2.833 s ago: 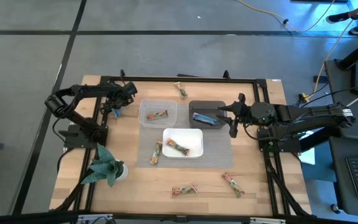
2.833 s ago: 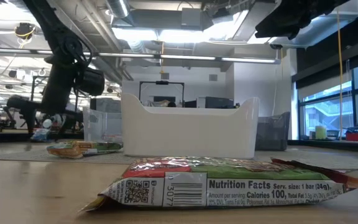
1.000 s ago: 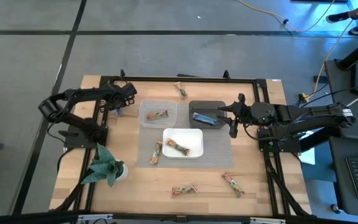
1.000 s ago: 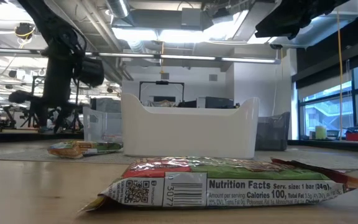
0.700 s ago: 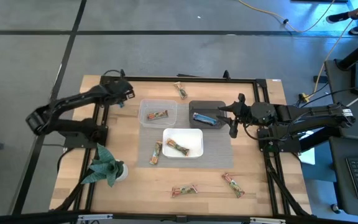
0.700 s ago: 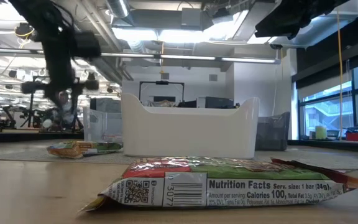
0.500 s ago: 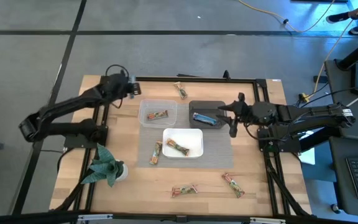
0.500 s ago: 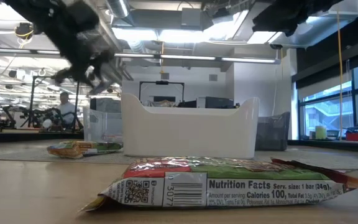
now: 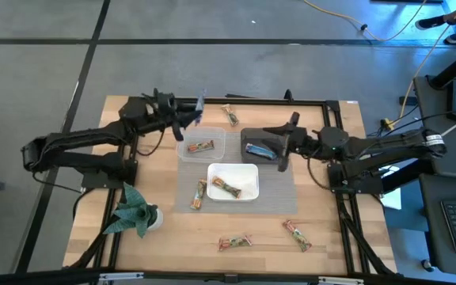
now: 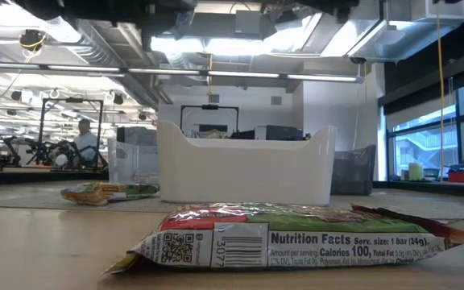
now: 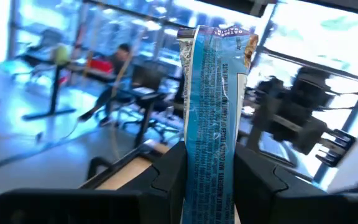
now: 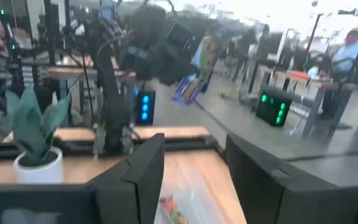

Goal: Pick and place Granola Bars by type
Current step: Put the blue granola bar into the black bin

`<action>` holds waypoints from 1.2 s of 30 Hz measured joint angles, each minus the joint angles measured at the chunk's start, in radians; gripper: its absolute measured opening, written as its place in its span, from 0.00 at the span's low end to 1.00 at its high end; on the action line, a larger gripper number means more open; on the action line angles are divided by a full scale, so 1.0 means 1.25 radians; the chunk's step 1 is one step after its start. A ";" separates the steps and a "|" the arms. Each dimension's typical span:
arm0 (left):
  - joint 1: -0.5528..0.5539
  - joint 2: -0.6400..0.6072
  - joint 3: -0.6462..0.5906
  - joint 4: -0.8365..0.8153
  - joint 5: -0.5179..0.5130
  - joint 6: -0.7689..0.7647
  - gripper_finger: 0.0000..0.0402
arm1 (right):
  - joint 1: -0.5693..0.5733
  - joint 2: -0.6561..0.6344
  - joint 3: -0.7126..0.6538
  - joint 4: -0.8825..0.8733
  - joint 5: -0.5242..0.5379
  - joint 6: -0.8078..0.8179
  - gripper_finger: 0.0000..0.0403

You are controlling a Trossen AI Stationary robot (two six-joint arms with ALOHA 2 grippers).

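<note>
My left gripper (image 9: 190,112) hangs over the table's far left, beside the clear tub (image 9: 202,142), shut on a blue granola bar (image 11: 213,93). The right wrist view also shows this bar (image 12: 188,87). My right gripper (image 9: 282,148) stands open over the dark tub (image 9: 264,136), nothing between its fingers (image 12: 143,174). A second blue bar (image 9: 260,150) lies in the dark tub. One tan bar (image 9: 200,146) lies in the clear tub and another (image 9: 226,188) in the white tub (image 9: 233,170). My left gripper pinches the blue bar between its two fingers (image 11: 174,171) at one end (image 11: 207,183), a finger on each long side. The fingers point about level, toward the table's right. The rest of the bar sticks out past the fingertips, lifted clear of the table.
Loose tan bars lie near the far edge (image 9: 229,115), beside the white tub (image 9: 199,194) and near the front edge (image 9: 235,243) (image 9: 297,234). A green paper plant (image 9: 135,212) stands at the near left. A black frame (image 9: 236,100) rims the table.
My left gripper has risen from the table left of the clear tub with the blue bar, tipped from pointing down to about level, and swung toward the table's right. My right gripper has shifted a little toward the left over the dark tub.
</note>
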 joint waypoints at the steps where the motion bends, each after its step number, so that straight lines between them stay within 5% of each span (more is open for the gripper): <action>1: -0.017 0.007 0.000 0.008 0.000 0.013 0.25 | 0.000 0.019 0.000 0.028 0.000 -0.012 0.44; 16: -0.193 0.226 0.012 0.268 -0.005 0.237 0.25 | -0.020 0.237 0.169 0.088 -0.001 -0.034 0.81; 36: -0.219 0.292 0.051 0.268 0.016 0.293 0.25 | -0.031 0.307 0.231 0.060 -0.178 0.059 0.76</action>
